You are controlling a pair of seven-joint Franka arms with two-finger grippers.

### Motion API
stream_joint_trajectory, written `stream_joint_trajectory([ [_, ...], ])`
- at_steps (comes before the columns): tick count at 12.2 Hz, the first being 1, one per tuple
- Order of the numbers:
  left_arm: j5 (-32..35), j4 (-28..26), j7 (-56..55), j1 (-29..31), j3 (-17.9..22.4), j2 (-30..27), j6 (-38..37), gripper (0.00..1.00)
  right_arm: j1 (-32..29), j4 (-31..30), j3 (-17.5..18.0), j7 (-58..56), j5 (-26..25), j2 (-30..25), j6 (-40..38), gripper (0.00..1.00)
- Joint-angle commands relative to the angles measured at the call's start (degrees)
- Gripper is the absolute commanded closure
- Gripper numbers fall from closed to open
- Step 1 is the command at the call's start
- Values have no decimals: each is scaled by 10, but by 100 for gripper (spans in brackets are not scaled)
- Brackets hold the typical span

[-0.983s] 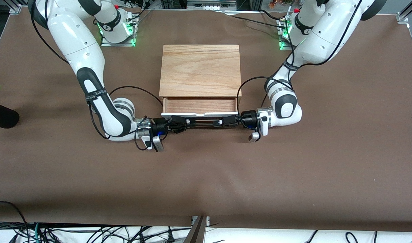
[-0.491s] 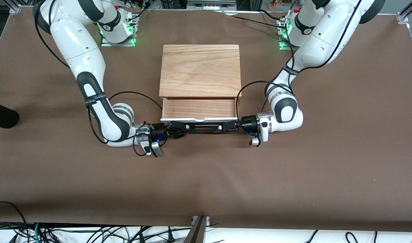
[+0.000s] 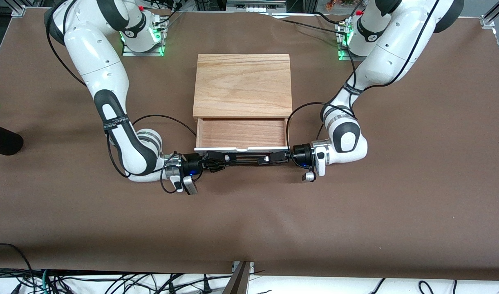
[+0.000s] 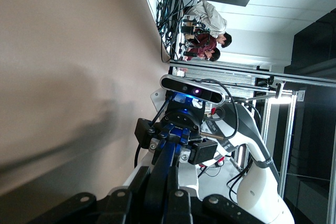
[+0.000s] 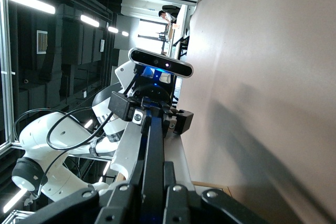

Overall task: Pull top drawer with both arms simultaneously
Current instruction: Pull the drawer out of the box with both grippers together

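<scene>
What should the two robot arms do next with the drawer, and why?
Probably keep pulling together, straight toward the front camera. The left hand and right hand are each shut on the black bar handle, one at each end. The top drawer is only partly out of the cabinet, so an even pull should keep it from twisting.

No text, label, brand, number or sign is legible in any view; the black band (image 3: 115,121) on the right arm's forearm carries white lettering, but the characters cannot be made out.
</scene>
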Motion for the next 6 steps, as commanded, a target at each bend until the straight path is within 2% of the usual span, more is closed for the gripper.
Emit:
stream_joint_trajectory([
  [1,-8,7,-60,27,15,10,18,100,-35,49,-20,8,45,11,45,100],
  [4,-3,15,-56,27,29,26,-3,100,-34,53,-25,8,46,15,45,100],
  [6,5,30,-55,23,47,42,-17,100,-33,53,-25,8,46,16,45,89],
])
